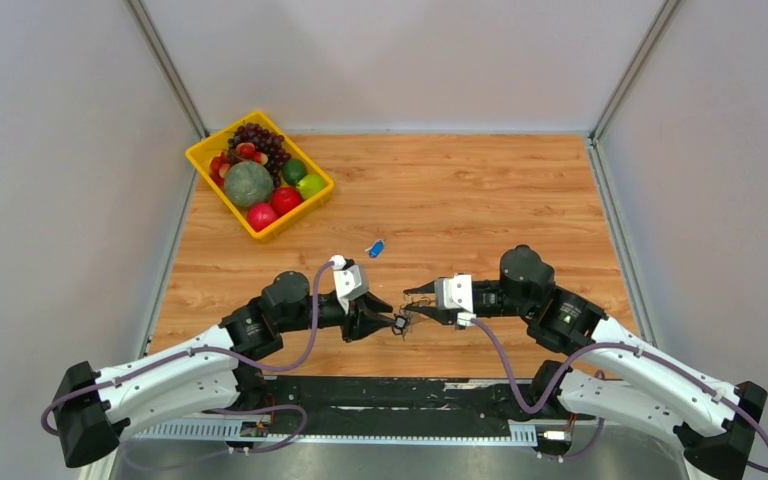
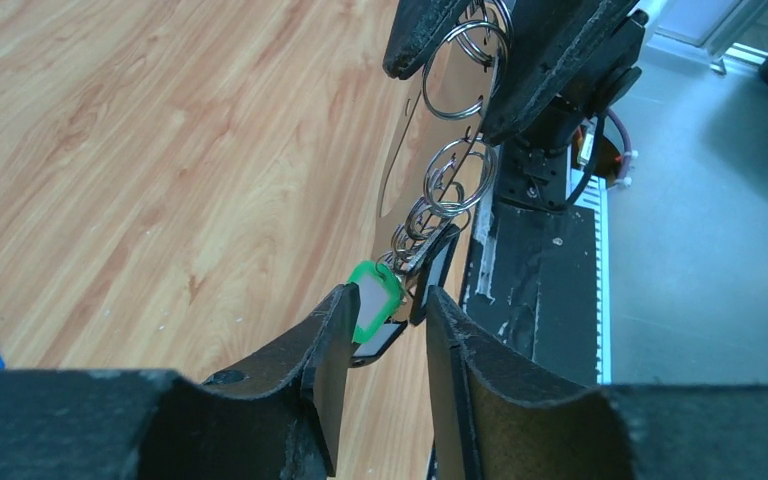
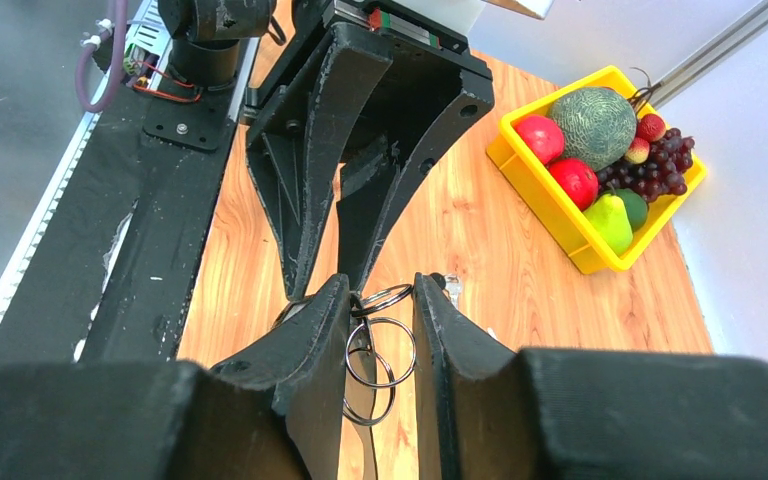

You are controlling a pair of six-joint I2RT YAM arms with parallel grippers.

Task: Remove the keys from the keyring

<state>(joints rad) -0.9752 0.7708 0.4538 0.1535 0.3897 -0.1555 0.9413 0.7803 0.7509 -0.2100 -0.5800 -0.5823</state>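
Wooden table (image 1: 480,200): yellow fruit basket (image 1: 295,212) far left, blue tag (image 1: 375,248) mid-table. Keyring (image 2: 452,196): near centre, strung between both grippers. Right gripper (image 3: 380,290): clamped on keyring. Left gripper (image 2: 390,298): jaws close either side of keys (image 2: 372,285), green and black heads; grip not discernible.
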